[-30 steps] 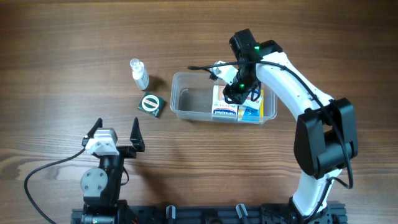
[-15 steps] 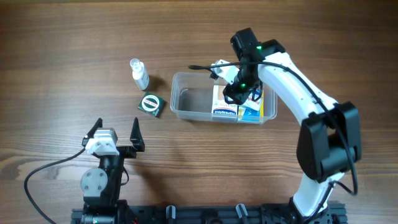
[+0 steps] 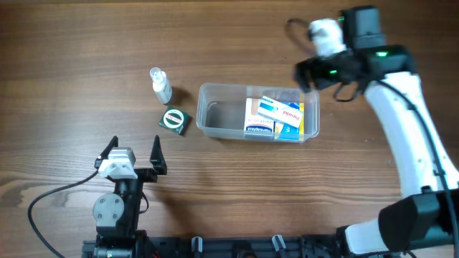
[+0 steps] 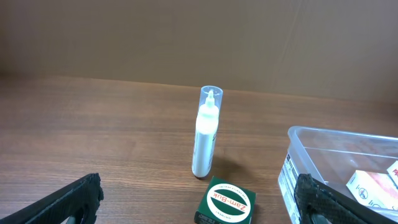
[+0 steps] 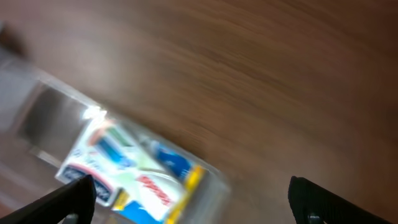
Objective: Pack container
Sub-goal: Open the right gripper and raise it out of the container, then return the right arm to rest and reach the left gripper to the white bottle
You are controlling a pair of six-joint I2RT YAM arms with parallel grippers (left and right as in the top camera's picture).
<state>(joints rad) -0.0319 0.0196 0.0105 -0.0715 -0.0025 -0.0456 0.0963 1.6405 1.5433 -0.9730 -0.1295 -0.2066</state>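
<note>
The clear container (image 3: 222,115) sits mid-table, and several small boxes (image 3: 276,116) fill its right half while the left half is bare. My right gripper (image 3: 304,74) hovers open above the table just beyond the container's far right corner, holding nothing. Its wrist view is blurred and looks down on the boxes (image 5: 127,174) inside the container (image 5: 37,118), with the open right gripper (image 5: 193,199) over the tub's corner. My left gripper (image 3: 133,149) rests open near the front left. In its view the left gripper (image 4: 198,202) faces the bottle and green box, with the container (image 4: 311,155) off to the right.
A small clear spray bottle (image 3: 161,85) stands left of the container, also visible upright in the left wrist view as the spray bottle (image 4: 207,134). A green Zam-Buk box (image 3: 173,120) lies just in front of it, and the same green box (image 4: 225,202) shows between the left fingers' line of sight.
My right gripper has opened, left a white and blue box in the container, and swung up and away to the far right. The left arm has not moved.
</note>
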